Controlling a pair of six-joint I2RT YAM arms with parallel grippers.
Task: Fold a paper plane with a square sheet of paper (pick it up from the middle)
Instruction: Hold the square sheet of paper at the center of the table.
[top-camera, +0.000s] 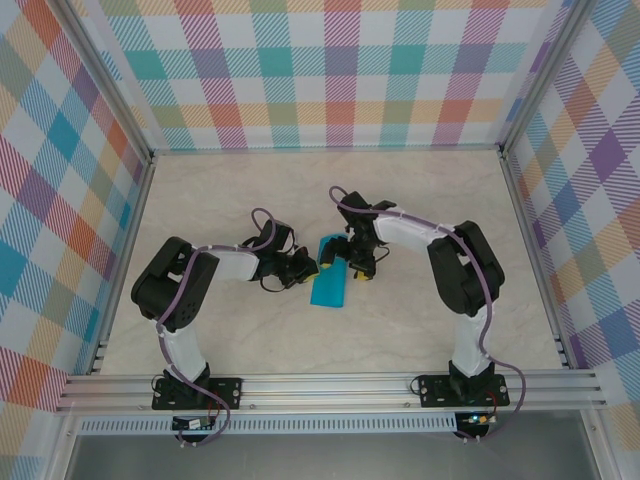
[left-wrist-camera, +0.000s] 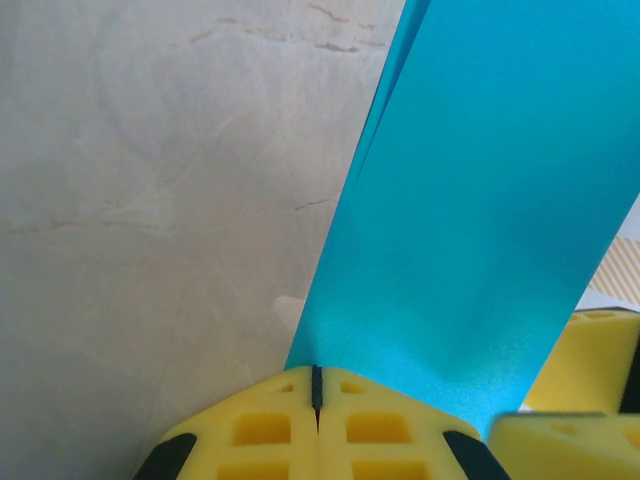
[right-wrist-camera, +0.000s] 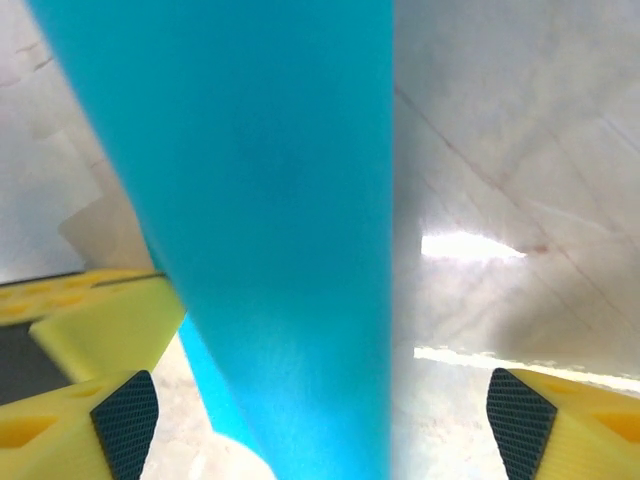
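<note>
Your left gripper (left-wrist-camera: 316, 395) is closed, pinching one edge of the folded teal paper (top-camera: 329, 281). The paper sits mid-table (top-camera: 430, 200), between the two arms. Your right gripper (right-wrist-camera: 320, 410) stands wide, with a yellow finger (right-wrist-camera: 90, 400) on either side of the strip.

Top ext cam: high, behind arm bases, looking down on whole worktop (top-camera: 250, 180), far off. L/R wrist cams: v. close, looking out past own yellow pads (left-wrist-camera: 270, 430) at worktop. Shared across all 3: teal paper (top-camera: 329, 285) mid-worktop.
</note>
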